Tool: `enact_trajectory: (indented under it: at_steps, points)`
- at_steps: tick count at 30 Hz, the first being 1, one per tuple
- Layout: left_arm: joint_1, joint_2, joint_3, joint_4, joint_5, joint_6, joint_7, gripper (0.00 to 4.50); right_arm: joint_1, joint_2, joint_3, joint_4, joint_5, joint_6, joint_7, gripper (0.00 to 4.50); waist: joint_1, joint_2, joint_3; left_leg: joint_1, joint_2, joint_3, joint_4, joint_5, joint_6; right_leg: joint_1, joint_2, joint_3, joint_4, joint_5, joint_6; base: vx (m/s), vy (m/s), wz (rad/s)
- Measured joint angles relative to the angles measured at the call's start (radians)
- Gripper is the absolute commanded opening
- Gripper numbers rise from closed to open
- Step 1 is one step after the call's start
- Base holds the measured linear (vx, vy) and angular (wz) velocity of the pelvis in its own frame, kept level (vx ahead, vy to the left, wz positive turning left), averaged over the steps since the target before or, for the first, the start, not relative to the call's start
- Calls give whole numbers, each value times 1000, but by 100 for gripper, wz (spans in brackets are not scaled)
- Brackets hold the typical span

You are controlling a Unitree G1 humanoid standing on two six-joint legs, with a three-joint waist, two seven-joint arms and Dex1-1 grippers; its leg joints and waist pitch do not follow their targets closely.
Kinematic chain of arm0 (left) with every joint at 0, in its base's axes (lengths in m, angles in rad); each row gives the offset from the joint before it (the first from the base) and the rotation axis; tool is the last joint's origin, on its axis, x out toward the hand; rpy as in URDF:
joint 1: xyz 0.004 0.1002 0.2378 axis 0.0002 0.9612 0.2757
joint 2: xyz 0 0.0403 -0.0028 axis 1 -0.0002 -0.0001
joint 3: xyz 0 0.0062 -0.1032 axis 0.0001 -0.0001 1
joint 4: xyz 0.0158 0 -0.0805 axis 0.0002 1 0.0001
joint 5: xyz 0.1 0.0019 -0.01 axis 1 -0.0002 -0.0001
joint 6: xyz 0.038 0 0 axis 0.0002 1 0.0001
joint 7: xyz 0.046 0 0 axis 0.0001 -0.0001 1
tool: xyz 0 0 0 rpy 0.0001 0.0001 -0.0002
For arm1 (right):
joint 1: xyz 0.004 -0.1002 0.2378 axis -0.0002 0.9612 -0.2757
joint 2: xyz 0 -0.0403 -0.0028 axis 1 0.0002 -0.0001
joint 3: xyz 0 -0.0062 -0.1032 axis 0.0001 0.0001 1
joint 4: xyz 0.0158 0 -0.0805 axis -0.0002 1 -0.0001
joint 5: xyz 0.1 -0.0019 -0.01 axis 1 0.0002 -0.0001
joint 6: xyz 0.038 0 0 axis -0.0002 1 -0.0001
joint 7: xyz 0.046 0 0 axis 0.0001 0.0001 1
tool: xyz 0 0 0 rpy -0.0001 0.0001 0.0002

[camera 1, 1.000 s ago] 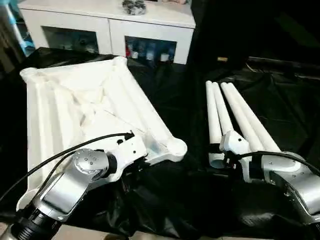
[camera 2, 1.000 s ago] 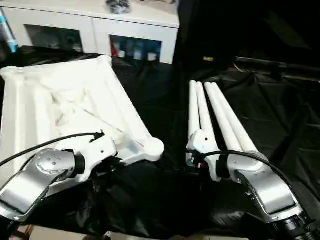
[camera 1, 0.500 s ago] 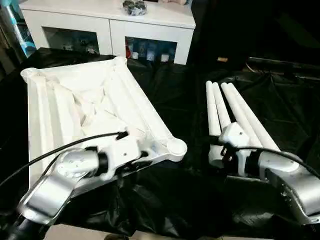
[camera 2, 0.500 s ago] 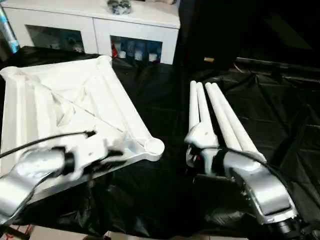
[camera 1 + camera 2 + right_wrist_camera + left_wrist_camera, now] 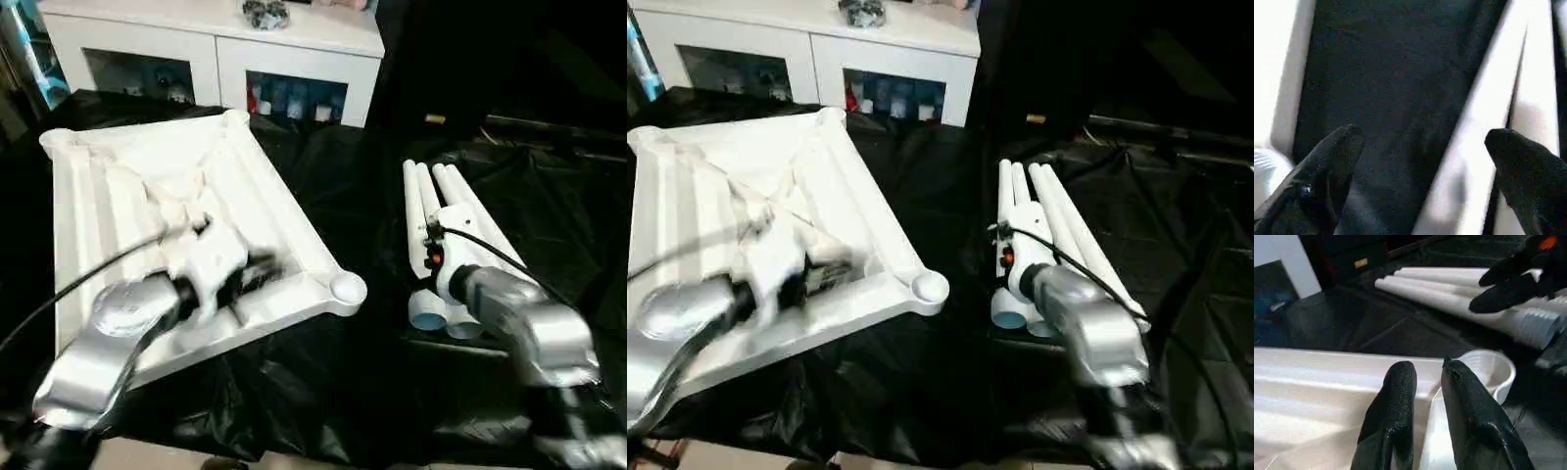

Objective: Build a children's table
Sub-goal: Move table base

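Observation:
The children's table lies in parts on black cloth. Its white top (image 5: 108, 196) rests upside down on the left, ribs up, with a round corner socket (image 5: 348, 287) nearest the middle. My left gripper (image 5: 1426, 366) hovers over the top's rim just short of that socket, its fingers a narrow gap apart with nothing clearly held. The white legs (image 5: 460, 211) lie side by side on the right, ridged ends toward me. My right gripper (image 5: 1425, 134) is wide open above the legs' near half, and one leg (image 5: 1488, 98) runs between its fingers.
A white cabinet with glass doors (image 5: 216, 49) stands behind the table top. Black cloth (image 5: 333, 392) covers the whole work surface, wrinkled at the front and right. A black cable (image 5: 88, 279) trails from my left forearm across the table top.
My left arm has swung from the top's front edge up over its ribbed underside, and its fingers have parted a little. My right arm has reached further along the legs.

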Motion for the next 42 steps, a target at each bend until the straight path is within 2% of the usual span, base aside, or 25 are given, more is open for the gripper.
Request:
enact_trajectory:
  at_steps: [2,4,10,17,19,23,28,29,33,35,38,42]
  points:
    - [9,-5,-15,-18,-6,7,-8,111,-26,10,-39,44,-4,1,-54,448,-1,-1,0,0,0,0,0,0,0,0,0,0,0,0,0,0,0,0]
    - [16,-8,-27,-34,-16,15,-12,111,-39,11,-55,66,-2,7,-58,448,-1,-1,0,0,0,0,-1,0,0,0,0,0,0,0,1,0,0,0]
    - [19,-8,-48,-64,-29,35,-20,111,-48,18,-49,111,12,60,-22,448,0,-2,0,0,0,0,-1,0,0,0,0,0,0,1,2,0,0,0]
    - [19,-5,-48,-65,-34,53,-27,111,-73,18,-49,150,27,78,-12,448,0,-2,0,0,0,0,0,1,-2,0,0,0,0,2,3,0,0,0]
    - [19,-1,-51,-65,-34,57,-32,111,-82,18,-51,159,32,99,-10,448,0,-2,0,0,0,0,0,1,-2,0,0,0,0,2,3,0,0,0]
    - [19,29,-66,-68,-47,108,-53,111,-129,15,-69,238,44,193,-10,448,0,-2,0,0,0,0,0,1,-2,0,0,0,0,2,3,0,0,0]
    - [17,44,-66,-87,-57,130,-77,111,-170,4,-89,317,53,213,8,448,2,-3,0,0,0,0,0,3,-5,0,0,0,0,2,3,0,0,0]
    - [17,47,-66,-91,-58,130,-82,113,-183,3,-90,336,53,214,8,419,0,-3,0,0,0,0,0,3,-5,0,0,0,0,2,3,0,0,0]
    - [3,52,-66,-103,-72,151,-84,113,-216,0,-94,391,53,215,8,419,0,-4,0,0,0,0,0,3,-6,0,0,0,0,2,3,0,0,0]
    - [1,61,-68,-115,-78,179,-86,113,-234,0,-100,423,53,215,8,380,0,-6,0,0,0,0,0,4,-6,0,0,0,0,2,3,0,0,0]
    - [1,77,-68,-128,-78,212,-92,113,-249,-2,-112,454,53,215,8,366,0,-8,0,0,0,0,-1,4,-6,0,0,0,0,2,3,0,0,0]
    - [0,77,-72,-136,-77,208,-95,113,-258,-3,-123,476,53,214,9,330,0,-11,0,0,0,1,0,4,-6,0,0,0,0,2,3,0,0,0]
